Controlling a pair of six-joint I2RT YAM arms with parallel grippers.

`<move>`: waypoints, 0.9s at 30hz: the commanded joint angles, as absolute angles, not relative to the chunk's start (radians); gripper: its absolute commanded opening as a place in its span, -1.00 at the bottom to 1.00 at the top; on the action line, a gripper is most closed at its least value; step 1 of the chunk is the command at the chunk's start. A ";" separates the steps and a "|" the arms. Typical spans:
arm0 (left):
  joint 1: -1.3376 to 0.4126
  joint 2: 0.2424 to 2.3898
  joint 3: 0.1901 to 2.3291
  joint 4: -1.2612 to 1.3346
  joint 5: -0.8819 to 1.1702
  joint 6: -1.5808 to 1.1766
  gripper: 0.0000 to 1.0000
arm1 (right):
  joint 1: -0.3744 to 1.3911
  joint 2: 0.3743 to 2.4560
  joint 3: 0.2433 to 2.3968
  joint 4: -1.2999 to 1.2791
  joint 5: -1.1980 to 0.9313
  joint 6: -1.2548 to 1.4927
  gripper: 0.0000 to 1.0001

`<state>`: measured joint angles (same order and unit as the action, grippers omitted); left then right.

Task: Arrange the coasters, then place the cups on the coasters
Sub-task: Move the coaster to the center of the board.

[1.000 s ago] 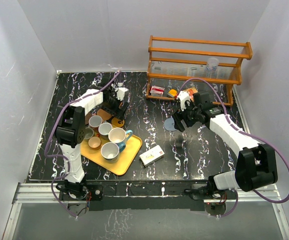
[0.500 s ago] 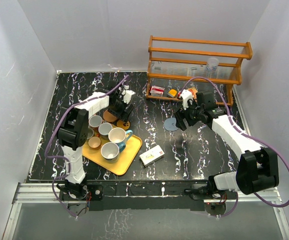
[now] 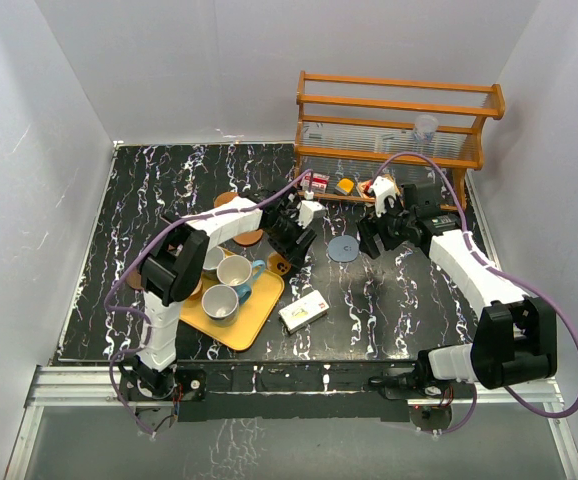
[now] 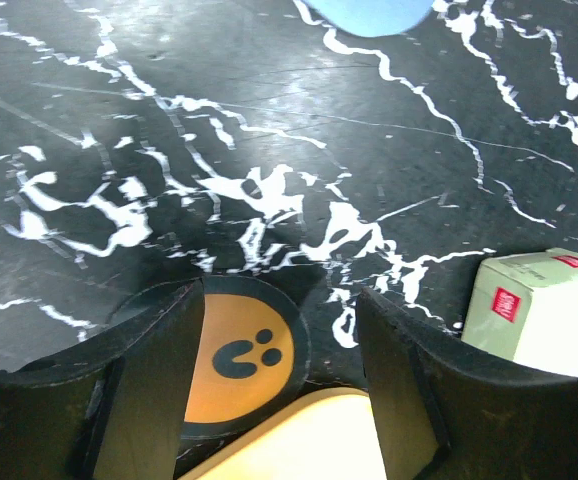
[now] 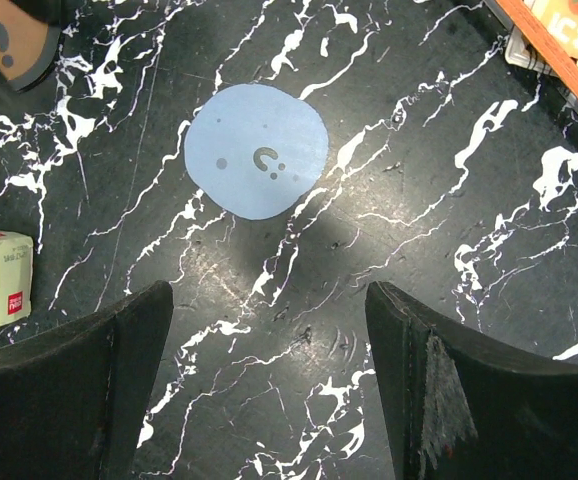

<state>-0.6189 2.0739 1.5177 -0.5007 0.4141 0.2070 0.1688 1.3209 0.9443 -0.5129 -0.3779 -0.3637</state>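
The orange coaster (image 4: 239, 355) lies flat on the bench (image 3: 169, 180) directly below the left hand (image 4: 279, 300), and is seen between its two fingers toward 6 o'clock in the left wrist view. The fingers are held apart and nothing is clamped between them. A strip of bare bench is seen between the coaster's rim and the finger at 3 o'clock; its other edge is hidden behind the finger at 9 o'clock, so contact there cannot be told.

No long axis is offered by the disc, since it is round; it can be straddled from any side, and only its thinness is judged to matter for a grasp. It is marked by a dark rim and a dark face-like print on an orange field. Its near edge is met or overlapped by a corner of the yellow tray (image 4: 299, 440); which of the two cannot be told. The left hand is plainly the nearer one to it.

The grey-blue coaster (image 5: 257, 150) lies alone on the bench at 3 o'clock of the left hand in the top view; it is found at 12 o'clock of the right hand (image 5: 269, 295) in that wrist's view, near but apart. The right hand is spread wide and empty. A small box (image 4: 534, 310) is seen at 4 o'clock of the orange coaster, well apart.

A brown coaster (image 3: 227, 199) is seen at 10 o'clock of the left hand in the top view. The cups (image 3: 234, 270) are stood on the tray at 8 o'clock; none is yet set on a coaster.
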 commanded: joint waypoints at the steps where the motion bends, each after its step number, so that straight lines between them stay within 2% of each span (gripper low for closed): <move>1: -0.624 2.066 1.536 -0.537 0.492 0.216 0.23 | 0.145 1.293 0.943 -0.472 -0.399 -0.355 0.54; 6: -0.623 1.971 1.494 -0.507 0.378 0.313 0.49 | 0.131 1.303 0.943 -0.471 -0.403 -0.354 0.54; 10: -0.623 1.914 1.440 -0.490 0.279 0.381 0.61 | 0.127 1.313 0.943 -0.473 -0.405 -0.354 0.54; 21: -0.624 1.918 1.384 -0.494 0.191 0.427 0.81 | 0.123 1.327 0.942 -0.476 -0.402 -0.356 0.55; 27: -0.639 1.928 1.367 -0.495 0.188 0.422 0.83 | 0.119 1.326 0.941 -0.478 -0.400 -0.357 0.54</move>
